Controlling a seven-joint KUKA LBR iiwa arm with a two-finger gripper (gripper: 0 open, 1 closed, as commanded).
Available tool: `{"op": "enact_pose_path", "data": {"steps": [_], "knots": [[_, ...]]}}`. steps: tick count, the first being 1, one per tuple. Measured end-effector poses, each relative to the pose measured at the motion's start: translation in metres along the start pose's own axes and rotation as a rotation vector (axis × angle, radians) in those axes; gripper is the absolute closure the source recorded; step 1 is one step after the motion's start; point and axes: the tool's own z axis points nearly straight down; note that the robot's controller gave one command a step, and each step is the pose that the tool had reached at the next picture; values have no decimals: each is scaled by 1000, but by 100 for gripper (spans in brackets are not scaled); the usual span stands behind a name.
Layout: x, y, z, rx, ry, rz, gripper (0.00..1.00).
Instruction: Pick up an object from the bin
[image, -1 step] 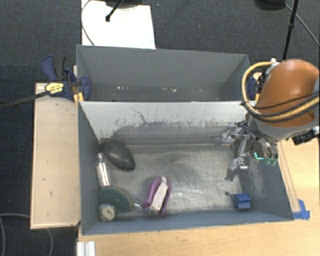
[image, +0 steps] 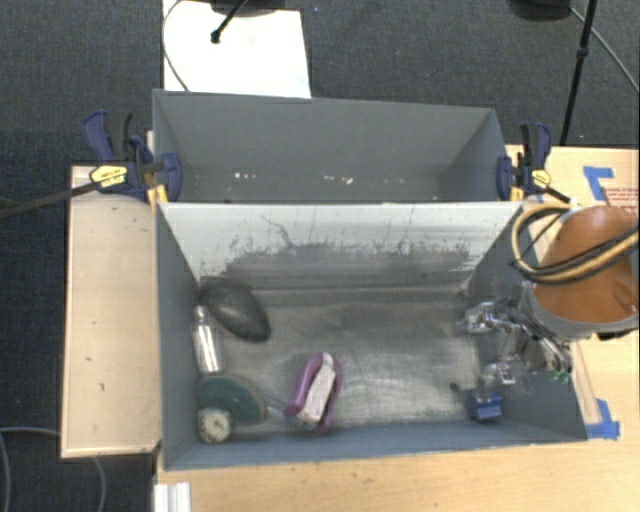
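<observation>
My gripper (image: 488, 349) hangs low at the bin's right side with its two metal fingers spread apart, open, and nothing between them. A small blue block (image: 485, 407) lies on the floor at the right front corner, just in front of the nearer fingertip (image: 496, 376). I cannot tell whether that fingertip touches it. A purple and white packet-like thing (image: 315, 389) lies at the front middle, well left of the gripper.
At the left side lie a dark grey oval lump (image: 239, 311), a small clear bottle (image: 206, 343) and a green round thing with a white cap (image: 224, 404). The arm with its orange cover and cables enters over the right wall.
</observation>
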Motion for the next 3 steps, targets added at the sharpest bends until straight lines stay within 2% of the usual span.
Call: {"op": "enact_pose_path", "data": {"steps": [1,2,3], "knots": [[15,-11,-10,2,-9,-529,0],[28,-6,-11,-8,15,-731,0],[21,-2,23,-21,-1,-806,0]]}}
